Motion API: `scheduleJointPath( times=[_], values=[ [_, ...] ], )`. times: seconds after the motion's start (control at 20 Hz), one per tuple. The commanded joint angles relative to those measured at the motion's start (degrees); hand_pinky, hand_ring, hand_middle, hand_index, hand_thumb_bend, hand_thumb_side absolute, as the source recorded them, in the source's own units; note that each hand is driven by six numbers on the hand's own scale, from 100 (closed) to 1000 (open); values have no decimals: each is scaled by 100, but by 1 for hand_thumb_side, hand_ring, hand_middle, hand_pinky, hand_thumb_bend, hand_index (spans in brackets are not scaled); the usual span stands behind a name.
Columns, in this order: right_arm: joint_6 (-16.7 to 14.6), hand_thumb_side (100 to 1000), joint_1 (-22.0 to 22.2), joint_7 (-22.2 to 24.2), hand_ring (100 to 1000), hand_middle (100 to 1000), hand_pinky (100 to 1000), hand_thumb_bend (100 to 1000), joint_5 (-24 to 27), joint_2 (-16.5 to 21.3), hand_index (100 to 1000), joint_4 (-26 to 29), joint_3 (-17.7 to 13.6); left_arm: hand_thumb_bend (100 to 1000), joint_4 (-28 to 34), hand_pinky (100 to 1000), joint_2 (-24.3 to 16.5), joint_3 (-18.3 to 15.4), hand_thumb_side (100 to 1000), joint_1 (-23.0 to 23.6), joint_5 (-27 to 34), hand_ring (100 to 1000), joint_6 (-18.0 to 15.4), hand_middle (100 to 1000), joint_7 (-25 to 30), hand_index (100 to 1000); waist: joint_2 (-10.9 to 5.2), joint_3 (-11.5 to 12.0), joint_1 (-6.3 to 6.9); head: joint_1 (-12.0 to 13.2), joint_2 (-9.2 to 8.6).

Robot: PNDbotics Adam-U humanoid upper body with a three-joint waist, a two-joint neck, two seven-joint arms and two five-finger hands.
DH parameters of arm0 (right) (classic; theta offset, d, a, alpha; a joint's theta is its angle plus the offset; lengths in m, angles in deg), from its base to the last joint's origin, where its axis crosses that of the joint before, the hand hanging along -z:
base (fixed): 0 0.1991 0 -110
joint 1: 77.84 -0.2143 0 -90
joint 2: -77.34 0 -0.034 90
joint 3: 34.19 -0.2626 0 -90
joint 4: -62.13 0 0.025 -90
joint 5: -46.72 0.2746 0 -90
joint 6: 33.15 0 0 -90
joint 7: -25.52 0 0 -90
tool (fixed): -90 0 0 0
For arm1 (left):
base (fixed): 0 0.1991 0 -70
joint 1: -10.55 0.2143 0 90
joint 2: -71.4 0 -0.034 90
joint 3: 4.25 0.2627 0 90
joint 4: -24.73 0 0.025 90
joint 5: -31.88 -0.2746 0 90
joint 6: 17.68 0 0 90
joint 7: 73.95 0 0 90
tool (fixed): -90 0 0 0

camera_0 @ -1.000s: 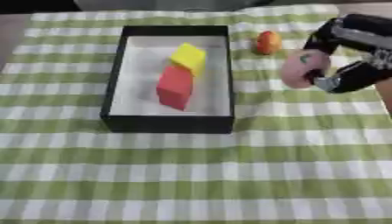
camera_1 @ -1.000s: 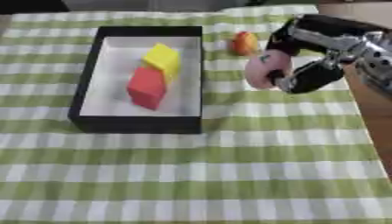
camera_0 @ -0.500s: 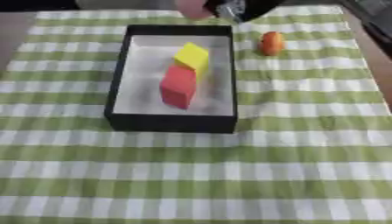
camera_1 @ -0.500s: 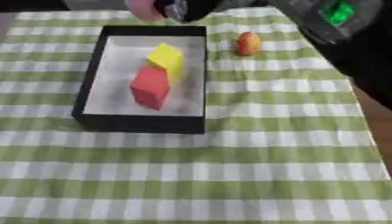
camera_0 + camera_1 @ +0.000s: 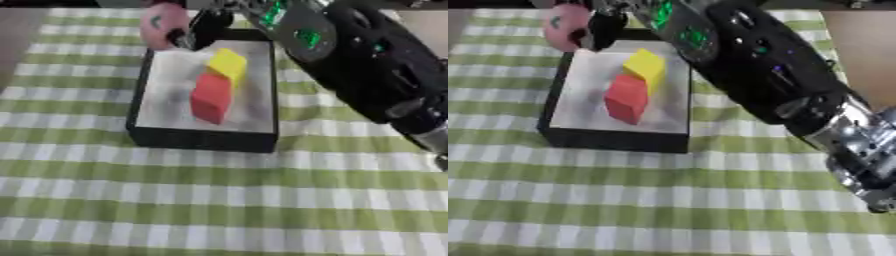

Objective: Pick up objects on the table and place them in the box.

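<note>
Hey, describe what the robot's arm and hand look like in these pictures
Only the right arm shows: a bulky, rounded black shell with small green lights near the wrist and a silver metal joint farther up toward the picture's lower right. The right hand is black as well. No cables or readable markings show. The left arm is out of view.

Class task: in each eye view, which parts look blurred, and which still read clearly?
Left eye view: the right arm and pink object smear; the red block and yellow block read clearly. Right eye view: the box rim is soft, the arm streaked.
</note>
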Motion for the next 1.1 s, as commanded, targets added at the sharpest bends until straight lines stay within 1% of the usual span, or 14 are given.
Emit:
scheduleJointPath(
  times=[0.05,0.2,0.3,0.6,0.65,0.7,0.75,0.8,0.9,1.1],
  values=[
    [-316,100,35,9,621,540,792,175,-260,-164,648,-426,-57,574,117,727,-189,-28,417,-64,-26,739,-6,771,25,844,-30,22,-49,-51,4],
    [-508,100,152,-9,626,544,786,195,-381,-231,651,-673,-78,573,113,726,-186,-45,418,-42,-18,739,-4,771,6,845,-27,13,-51,-42,4],
    [-582,100,174,-30,626,545,786,195,-423,-243,651,-750,-91,573,114,727,-187,-48,418,-34,-15,739,-8,771,1,845,-29,3,-51,-34,4],
    [-622,100,170,-85,632,551,785,203,-448,-234,656,-767,-103,573,109,727,-186,-48,418,-23,-16,739,-11,771,0,844,-41,-21,-49,-6,4],
    [-622,100,141,-83,702,620,799,345,-459,-219,725,-746,-100,575,104,727,-185,-47,418,-11,-18,713,-10,771,2,845,-58,-44,-46,15,4],
    [-615,100,120,-71,702,620,799,345,-470,-205,725,-716,-95,575,100,727,-184,-48,418,-2,-21,713,-11,771,3,845,-67,-60,-44,28,4],
    [-613,237,99,-54,822,785,863,435,-480,-194,876,-678,-85,578,96,727,-183,-48,418,5,-22,712,-11,771,5,847,-76,-70,-42,37,4],
    [-644,441,65,-30,858,820,893,508,-503,-173,912,-604,-70,581,89,726,-182,-48,417,16,-23,711,-10,770,4,847,-88,-81,-39,49,4],
    [-684,520,0,-8,870,836,912,562,-520,-104,929,-430,-88,588,75,725,-184,-50,415,37,-23,711,-3,770,-8,846,-108,-102,-36,69,4],
    [-629,511,-145,30,871,837,919,567,-348,109,931,-167,-205,584,62,724,-193,-62,416,75,-29,711,5,769,-36,845,-142,-145,-31,119,4]
  ],
)
